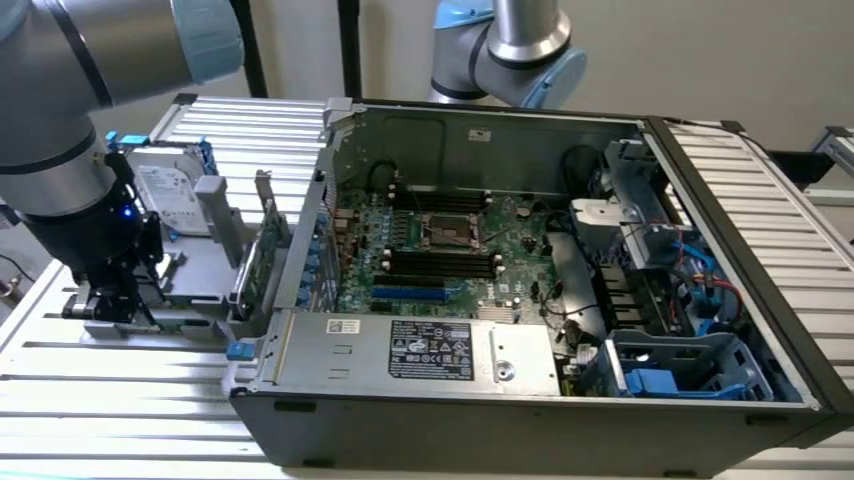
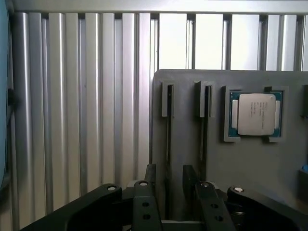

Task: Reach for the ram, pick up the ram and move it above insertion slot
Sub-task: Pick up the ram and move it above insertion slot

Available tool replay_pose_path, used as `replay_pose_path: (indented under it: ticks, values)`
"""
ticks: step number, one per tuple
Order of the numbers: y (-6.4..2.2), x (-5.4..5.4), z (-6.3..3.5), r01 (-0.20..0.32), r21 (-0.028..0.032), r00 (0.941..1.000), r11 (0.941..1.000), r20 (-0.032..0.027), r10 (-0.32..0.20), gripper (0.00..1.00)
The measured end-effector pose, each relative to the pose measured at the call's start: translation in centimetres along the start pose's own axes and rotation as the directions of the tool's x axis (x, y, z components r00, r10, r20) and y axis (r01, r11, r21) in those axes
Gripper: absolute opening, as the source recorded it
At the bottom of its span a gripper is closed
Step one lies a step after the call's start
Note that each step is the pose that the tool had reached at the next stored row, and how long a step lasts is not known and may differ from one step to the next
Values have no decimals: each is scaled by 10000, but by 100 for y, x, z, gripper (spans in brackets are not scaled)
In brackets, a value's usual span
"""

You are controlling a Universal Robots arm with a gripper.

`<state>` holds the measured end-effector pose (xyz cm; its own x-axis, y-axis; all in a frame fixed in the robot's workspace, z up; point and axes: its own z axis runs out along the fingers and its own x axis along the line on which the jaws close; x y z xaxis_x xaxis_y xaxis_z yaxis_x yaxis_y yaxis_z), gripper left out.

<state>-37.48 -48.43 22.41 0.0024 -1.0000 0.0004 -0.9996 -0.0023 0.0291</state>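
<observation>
In the wrist view a grey fixture (image 2: pixel 187 154) has two narrow slots. A thin dark strip, the ram (image 2: pixel 168 137) seen edge-on, stands in one of them. A second thin strip (image 2: pixel 204 139) stands in the neighbouring slot. My gripper (image 2: pixel 169 172) is open, with one black finger (image 2: pixel 150 177) on each side of the first strip and a small gap to it on both sides. In the exterior view the gripper (image 1: pixel 114 300) is down on the fixture (image 1: pixel 187 285), at the exterior view's left of the open computer case. The black memory slots (image 1: pixel 434 262) lie on the green motherboard inside the case.
A processor chip (image 2: pixel 255 113) sits in a pocket of the fixture. A silver hard drive (image 1: pixel 174 195) and a green expansion card (image 1: pixel 274 240) stand between the gripper and the case wall (image 1: pixel 320 200). A second arm (image 1: pixel 514 50) rises behind the case. The table (image 1: pixel 134 400) is ribbed metal.
</observation>
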Motion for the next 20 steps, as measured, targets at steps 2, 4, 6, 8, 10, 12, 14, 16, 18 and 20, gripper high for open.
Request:
replay_pose_path:
  ticks: [2,4,6,8,10,12,14,16,18,20]
  values:
    - [-1,0,38,18,0,10000,10000,0,-18,36]
    - [-2,0,73,38,-1,10000,10000,-1,-38,36]
    - [-3,0,111,60,0,10000,10000,-1,-60,36]
    - [-4,0,146,85,0,10000,10000,-2,-85,36]
    - [-5,0,174,110,1,9999,9999,-2,-110,36]
    - [-5,0,188,132,0,9999,9999,-5,-132,36]
    - [-6,0,199,158,0,9999,9999,-3,-158,36]
    - [-6,-1,207,181,-2,9998,9998,1,-181,36]
    - [-6,-2,215,199,-2,9998,9998,9,-199,36]
    - [-7,-4,222,214,-4,9998,9998,15,-214,36]
